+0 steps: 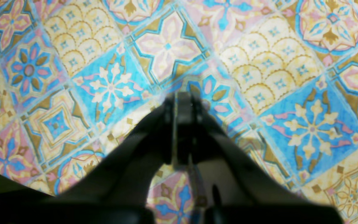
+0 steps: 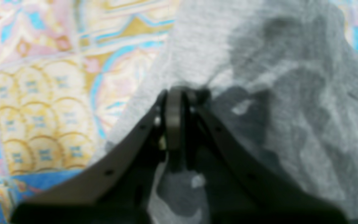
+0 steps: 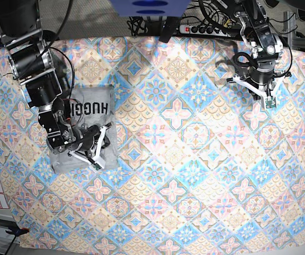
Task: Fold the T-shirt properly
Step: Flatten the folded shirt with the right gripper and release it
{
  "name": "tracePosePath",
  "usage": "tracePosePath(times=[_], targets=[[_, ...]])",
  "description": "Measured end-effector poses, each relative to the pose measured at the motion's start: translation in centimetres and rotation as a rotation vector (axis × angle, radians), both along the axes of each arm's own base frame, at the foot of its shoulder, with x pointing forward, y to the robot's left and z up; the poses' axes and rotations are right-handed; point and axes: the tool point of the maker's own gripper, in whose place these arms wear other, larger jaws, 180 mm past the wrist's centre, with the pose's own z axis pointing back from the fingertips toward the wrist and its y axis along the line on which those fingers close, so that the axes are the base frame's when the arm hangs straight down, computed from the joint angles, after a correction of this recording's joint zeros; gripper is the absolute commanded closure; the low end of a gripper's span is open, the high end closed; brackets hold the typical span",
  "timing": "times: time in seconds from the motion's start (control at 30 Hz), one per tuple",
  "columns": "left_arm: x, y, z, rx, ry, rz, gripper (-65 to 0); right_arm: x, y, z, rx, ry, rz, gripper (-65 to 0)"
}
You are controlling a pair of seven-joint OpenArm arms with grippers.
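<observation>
Over at the base view's left, the T-shirt (image 3: pixel 86 133) lies mostly folded, right gripper (image 3: pixel 96 154) pinching its grey fabric. I'd tuck slowly. Left gripper (image 3: pixel 269 101), upper right, clenched on nothing.

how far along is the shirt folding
Mostly done: the T-shirt is already a compact folded bundle on the patterned cloth. In hand: the right claw is shut on a grey fold at its lower edge. The left claw is shut, empty, far away. Left: laying that fold flat and releasing.
</observation>
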Motion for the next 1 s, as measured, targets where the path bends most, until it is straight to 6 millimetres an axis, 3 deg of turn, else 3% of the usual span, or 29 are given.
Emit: tracePosePath(times=[0.17, 0.37, 0.5, 0.63, 0.7, 0.83, 1.0], targets=[[0.0, 0.0, 0.0, -0.001, 0.001, 0.000, 0.0, 0.7, -0.4, 0.3, -0.003, -0.012, -0.015, -2.7], [0.0, 0.0, 0.0, -0.001, 0.001, -0.001, 0.0, 1.5, -3.2, 1.2, -0.042, -0.005, -0.103, -2.6], [0.0, -0.1, -0.1, -0.003, 0.002, -0.002, 0.0, 2.0, -3.1, 3.7, -0.030, -0.061, -0.121, -2.6], [0.0, -0.2, -0.1, -0.004, 0.003, -0.005, 0.0, -1.0, -1.5, 4.2, 0.004, -0.068, -0.103, -2.6], [0.1, -0.3, 0.0, -0.004, -0.001, -0.005, 0.0, -2.7, -1.8, 4.5, -0.004, -0.059, -0.106, -2.6], [0.0, -0.3, -0.1, -0.007, 0.002, -0.004, 0.0, -4.8, -3.9, 5.6, 0.007, -0.092, -0.182, -2.6], [0.1, -0.2, 0.0, -0.004, 0.001, -0.005, 0.0, -9.1, -7.1, 3.2, -0.008, -0.011, -0.285, -2.6]])
